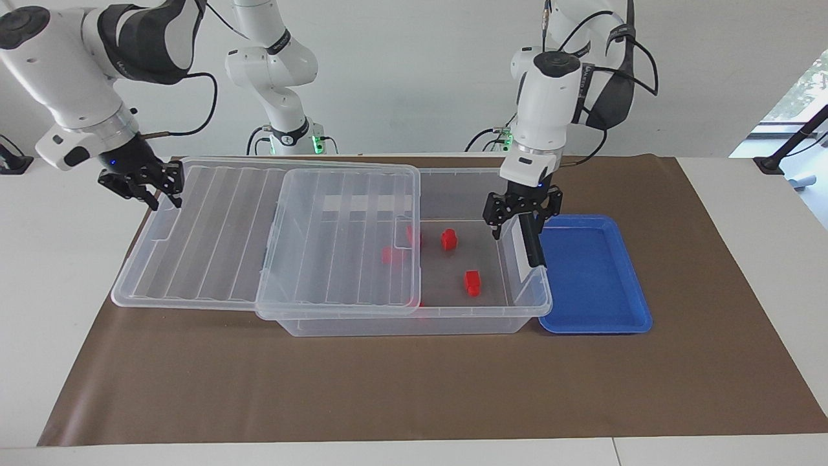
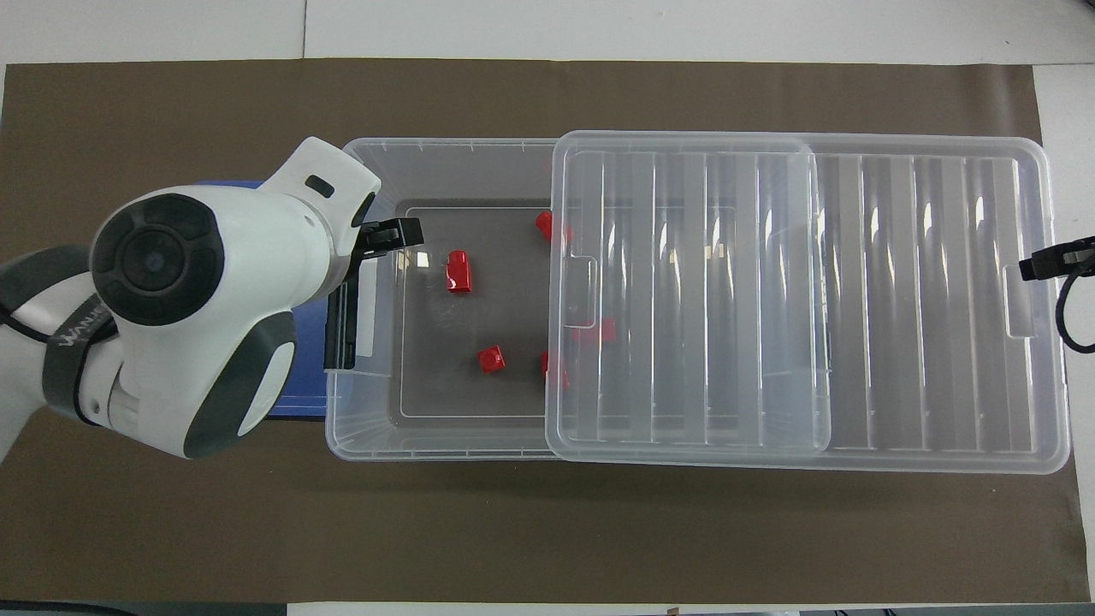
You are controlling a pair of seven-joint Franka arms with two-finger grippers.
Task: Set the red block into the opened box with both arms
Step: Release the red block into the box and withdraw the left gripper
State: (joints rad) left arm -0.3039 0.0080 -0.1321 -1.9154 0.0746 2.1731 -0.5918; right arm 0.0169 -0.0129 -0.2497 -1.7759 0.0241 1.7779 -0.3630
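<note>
The clear box lies half uncovered, its ribbed lid slid toward the right arm's end. Several red blocks lie on its floor. Two are in the uncovered half: one red block and another nearer to the robots. Others show through the lid. My left gripper hangs open and empty over the box's end wall by the black latch handle. My right gripper is at the lid's outer end; whether it touches the lid I cannot tell.
A shallow blue tray sits beside the box at the left arm's end, mostly hidden under the left arm in the overhead view. Brown paper covers the table. My two white arms with green-lit bases stand at the robots' edge.
</note>
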